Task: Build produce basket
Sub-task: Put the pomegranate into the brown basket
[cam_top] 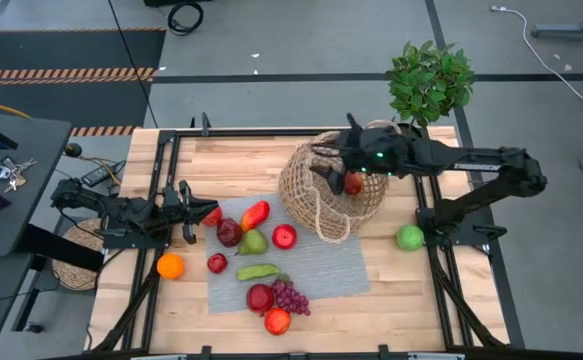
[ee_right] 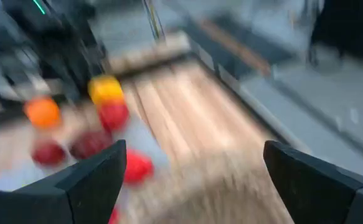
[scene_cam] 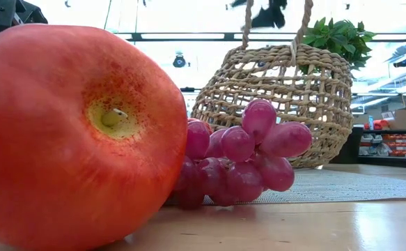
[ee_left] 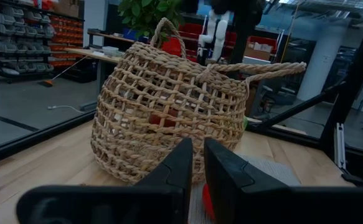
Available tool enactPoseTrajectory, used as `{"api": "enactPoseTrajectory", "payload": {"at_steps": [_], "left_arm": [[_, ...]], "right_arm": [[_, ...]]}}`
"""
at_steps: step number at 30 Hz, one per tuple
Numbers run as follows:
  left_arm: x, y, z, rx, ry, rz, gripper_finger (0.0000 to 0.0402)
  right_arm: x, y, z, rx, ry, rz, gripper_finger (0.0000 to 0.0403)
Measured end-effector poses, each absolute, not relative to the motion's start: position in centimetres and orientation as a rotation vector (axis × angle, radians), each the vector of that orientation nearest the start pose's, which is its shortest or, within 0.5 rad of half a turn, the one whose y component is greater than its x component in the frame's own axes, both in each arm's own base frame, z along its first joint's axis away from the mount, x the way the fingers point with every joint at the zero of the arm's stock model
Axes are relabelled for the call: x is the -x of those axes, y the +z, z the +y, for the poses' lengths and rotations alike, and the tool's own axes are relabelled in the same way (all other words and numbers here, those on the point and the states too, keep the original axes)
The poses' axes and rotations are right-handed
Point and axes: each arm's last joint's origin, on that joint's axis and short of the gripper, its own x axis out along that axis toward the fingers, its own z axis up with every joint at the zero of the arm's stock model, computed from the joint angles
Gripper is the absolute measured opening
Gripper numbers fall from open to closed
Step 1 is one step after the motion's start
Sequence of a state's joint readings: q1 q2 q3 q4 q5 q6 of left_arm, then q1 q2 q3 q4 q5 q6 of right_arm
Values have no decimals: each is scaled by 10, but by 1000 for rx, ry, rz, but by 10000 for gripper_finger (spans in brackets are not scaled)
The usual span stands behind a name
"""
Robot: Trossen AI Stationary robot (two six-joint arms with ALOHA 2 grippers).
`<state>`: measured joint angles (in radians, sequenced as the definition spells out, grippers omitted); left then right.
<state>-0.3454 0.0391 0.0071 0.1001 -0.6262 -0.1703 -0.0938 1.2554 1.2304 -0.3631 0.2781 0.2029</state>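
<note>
Right end effector is over the mouth of the basket, jaws spread wide with nothing between them in the right wrist view. A red fruit shows just below it in the high view, at or inside the basket opening; whether it has fully settled in I cannot tell.

Left end effector hovers at the left edge of the grey mat, fingers pressed together, gripping nothing. It points at the basket, just beside a red fruit on the mat.

Basket sits at the far side of the worktop, partly on the mat, near the potted plant. It stands upright, its mouth facing up.

Still outside the basket: orange on bare wood at left; green apple at right, well apart from the rest; on the mat a red-yellow pepper, green pear, red apple, green pod, grapes and a peach-coloured fruit at the near edge.

Risks, as judged:
- The basket is light; a jaw or wrist catching a handle loop or the weave on withdrawal could drag or roll it.
- The fruit at the mouth may roll back out if the basket rocks.
- Round fruit on the mat could be nudged off toward the worktop edge by a low approach.
</note>
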Motion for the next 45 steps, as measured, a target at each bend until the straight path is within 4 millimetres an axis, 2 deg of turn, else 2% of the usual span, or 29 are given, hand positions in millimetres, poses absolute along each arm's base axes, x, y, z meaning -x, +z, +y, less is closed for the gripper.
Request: {"api": "enactPoseTrajectory", "payload": {"at_steps": [4, 9, 13, 19, 23, 28, 32, 41, 45], "left_arm": [[-94, 172, -16, 201, 275, -84, 48], [-94, 172, -16, 201, 275, -84, 48], [-94, 172, -16, 201, 275, -85, 48], [-94, 172, -16, 201, 275, -85, 48], [-94, 172, -16, 201, 275, -85, 48], [-94, 172, -16, 201, 275, -84, 48], [-94, 172, -16, 201, 275, -84, 48], [-94, 172, -16, 201, 275, -84, 48], [-94, 172, -16, 202, 275, -86, 48]], "right_arm": [[-278, 383, -18, -136, -395, 221, 380], [-297, 379, -5, -137, -371, 177, 379], [-323, 374, 1, -109, -355, 222, 375], [-368, 382, 16, -19, -307, 282, 372], [-394, 380, 23, 23, -286, 348, 372], [-425, 359, 34, 32, -216, 423, 372], [-442, 345, 42, 36, -151, 454, 372], [-462, 315, 67, 28, -17, 528, 372], [-464, 314, 83, 84, -6, 518, 372]]}}
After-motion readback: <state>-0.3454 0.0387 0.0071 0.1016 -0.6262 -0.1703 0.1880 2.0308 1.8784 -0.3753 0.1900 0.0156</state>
